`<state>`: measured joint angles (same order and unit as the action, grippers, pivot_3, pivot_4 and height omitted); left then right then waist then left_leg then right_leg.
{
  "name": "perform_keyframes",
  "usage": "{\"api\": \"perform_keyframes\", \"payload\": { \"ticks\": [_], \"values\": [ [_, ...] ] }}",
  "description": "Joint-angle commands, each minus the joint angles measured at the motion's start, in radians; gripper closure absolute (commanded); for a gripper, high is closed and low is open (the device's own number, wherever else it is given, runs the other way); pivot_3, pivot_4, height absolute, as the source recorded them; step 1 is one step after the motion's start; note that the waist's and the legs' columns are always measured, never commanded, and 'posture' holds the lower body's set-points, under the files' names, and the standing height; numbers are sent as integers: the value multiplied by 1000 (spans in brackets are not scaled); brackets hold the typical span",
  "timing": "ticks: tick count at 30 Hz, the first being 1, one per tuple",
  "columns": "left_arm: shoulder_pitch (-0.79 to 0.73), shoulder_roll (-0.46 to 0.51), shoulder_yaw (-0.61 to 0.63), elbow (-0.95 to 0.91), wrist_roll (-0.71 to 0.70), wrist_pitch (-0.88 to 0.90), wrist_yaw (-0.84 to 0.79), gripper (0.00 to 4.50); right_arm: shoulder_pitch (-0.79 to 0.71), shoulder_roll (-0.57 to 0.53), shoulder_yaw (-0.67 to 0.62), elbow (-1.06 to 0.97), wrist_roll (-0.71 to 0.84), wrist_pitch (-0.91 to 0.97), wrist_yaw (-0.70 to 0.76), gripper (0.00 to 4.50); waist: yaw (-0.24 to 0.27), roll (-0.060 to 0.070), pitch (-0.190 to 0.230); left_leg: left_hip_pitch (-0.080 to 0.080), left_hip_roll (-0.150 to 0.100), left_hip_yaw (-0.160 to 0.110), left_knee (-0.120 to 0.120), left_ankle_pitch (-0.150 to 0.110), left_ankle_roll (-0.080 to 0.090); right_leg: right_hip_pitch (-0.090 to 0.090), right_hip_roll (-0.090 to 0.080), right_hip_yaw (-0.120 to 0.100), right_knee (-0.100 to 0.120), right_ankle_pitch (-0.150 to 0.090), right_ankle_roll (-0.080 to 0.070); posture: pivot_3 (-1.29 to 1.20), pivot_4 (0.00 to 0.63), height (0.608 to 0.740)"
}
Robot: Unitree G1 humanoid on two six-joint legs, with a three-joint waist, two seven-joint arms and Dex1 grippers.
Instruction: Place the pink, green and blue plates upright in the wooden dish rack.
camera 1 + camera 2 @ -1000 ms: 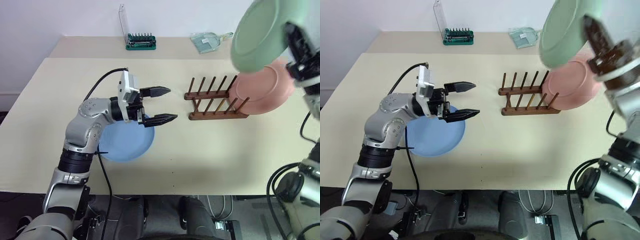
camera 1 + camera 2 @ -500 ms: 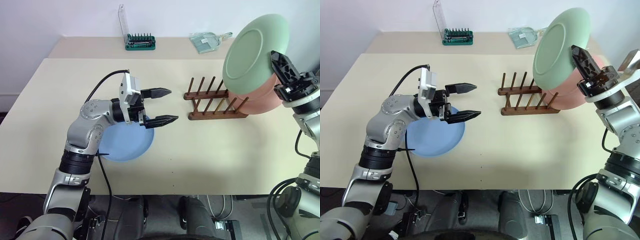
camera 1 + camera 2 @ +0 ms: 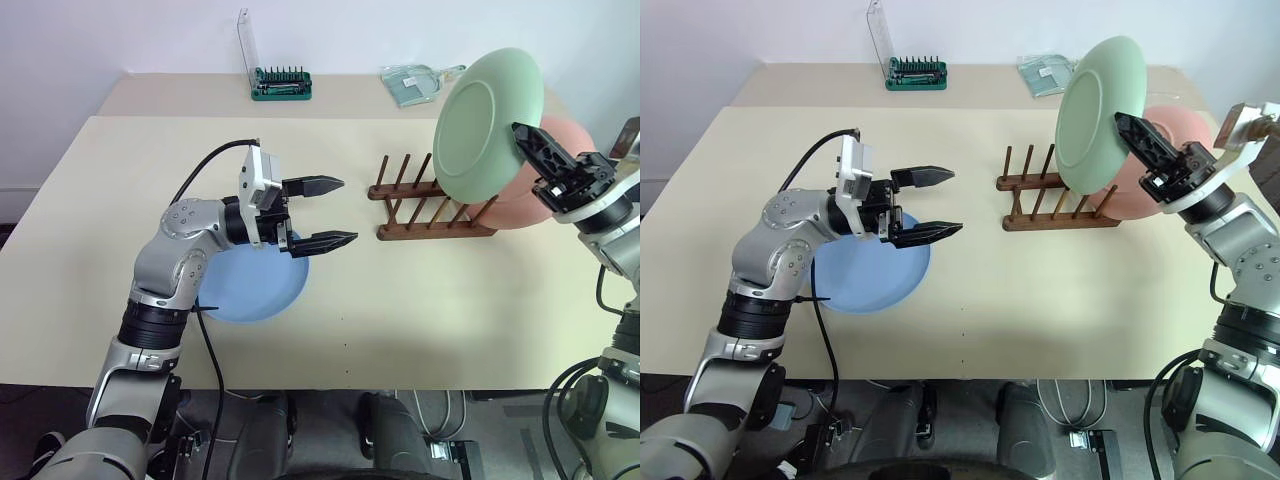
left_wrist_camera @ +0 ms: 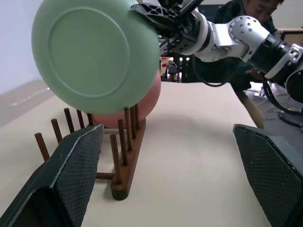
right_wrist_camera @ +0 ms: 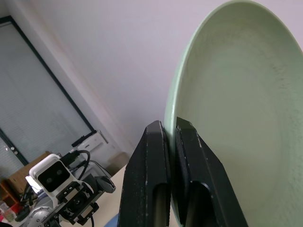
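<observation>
Above the rack, the right fingers pinch the green plate upright at its 4 o'clock rim. Free pegs wait below. The left fingers are wide open, holding nothing.

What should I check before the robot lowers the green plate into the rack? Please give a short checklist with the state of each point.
1. Right gripper holds the green plate firmly: ok, its jaws are shut on the rim.
2. Plate is upright: ok, it stands on edge, slightly tilted.
3. Plate is over a free slot: cannot tell; it hangs above the right end of the rack, next to the pink plate.
4. Pink plate is seated: ok, it stands at that end.
5. Left gripper is clear of the rack: ok, open and apart from it, above the blue plate.
</observation>
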<state>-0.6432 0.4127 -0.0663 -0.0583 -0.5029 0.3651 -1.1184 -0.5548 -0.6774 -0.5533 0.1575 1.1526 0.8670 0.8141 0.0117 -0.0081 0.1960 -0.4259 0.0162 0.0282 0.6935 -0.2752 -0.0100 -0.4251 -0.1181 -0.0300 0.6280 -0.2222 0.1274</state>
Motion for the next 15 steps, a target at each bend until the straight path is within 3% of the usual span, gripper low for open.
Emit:
{"api": "perform_keyframes", "payload": {
  "ticks": [1, 12, 15],
  "values": [
    [-13, 7, -1, -41, -11, -3, -2, 0, -10, -20, -3, -11, -8, -7, 16, 4470, 0, 0, 0, 0, 0, 0, 0, 0, 0, 0, 0, 0, 0, 0, 0, 0, 150, 724],
    [-16, 6, -2, -46, -16, 7, 0, 0, -13, 4, 16, 31, -79, -23, -16, 4470, 0, 0, 0, 0, 0, 0, 0, 0, 0, 0, 0, 0, 0, 0, 0, 0, 150, 724],
    [-18, 4, 1, -50, -22, 15, 5, 0, -25, 3, 19, 42, -91, -37, -21, 3409, 0, 0, 0, 0, 0, 0, 0, 0, 0, 0, 0, 0, 0, 0, 0, 0, 150, 724]
  ]
}}
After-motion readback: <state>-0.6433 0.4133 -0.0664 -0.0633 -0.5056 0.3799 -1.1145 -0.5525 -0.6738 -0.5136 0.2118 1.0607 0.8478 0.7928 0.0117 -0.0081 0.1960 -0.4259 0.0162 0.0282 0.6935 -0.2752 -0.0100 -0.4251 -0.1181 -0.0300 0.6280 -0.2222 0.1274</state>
